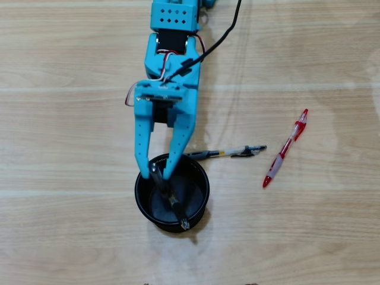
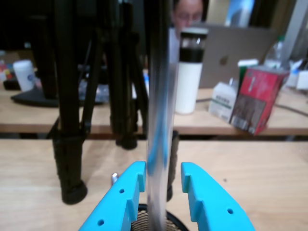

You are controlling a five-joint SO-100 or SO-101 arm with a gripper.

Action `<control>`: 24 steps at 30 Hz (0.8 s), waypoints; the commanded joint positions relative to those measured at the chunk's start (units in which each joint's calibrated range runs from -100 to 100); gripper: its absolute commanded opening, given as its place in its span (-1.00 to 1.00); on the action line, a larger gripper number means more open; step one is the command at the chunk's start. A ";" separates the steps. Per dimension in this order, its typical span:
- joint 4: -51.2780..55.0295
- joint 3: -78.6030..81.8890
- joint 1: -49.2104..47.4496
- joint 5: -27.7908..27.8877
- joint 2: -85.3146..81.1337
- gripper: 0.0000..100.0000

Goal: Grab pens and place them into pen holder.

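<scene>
Hovering over the round black pen holder on the wooden tabletop, our blue two-finger gripper pinches a black-and-clear ballpoint pen, tip angled inside so it should drop in. Two pens lie rightward: another black-and-clear pen and a red translucent pen.

The table around my gripper is free on the overhead view's left. On the right, two pens lie near the pen holder.

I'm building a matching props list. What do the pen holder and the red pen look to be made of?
The pen holder looks like thin black plastic or metal, slightly glossy at the rim; which one is unclear. The red pen looks like translucent red and clear plastic, with shiny highlights along its barrel.
</scene>
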 commanded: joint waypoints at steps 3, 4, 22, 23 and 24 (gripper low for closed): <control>-2.98 -1.59 0.45 0.41 -1.08 -0.81; -3.06 -0.42 0.37 0.41 -1.59 -0.81; 84.52 -0.87 -23.58 39.10 -20.10 -0.70; 87.61 -1.68 -23.42 40.98 -18.74 -0.63; 90.02 -2.32 -23.26 42.60 -17.39 -0.59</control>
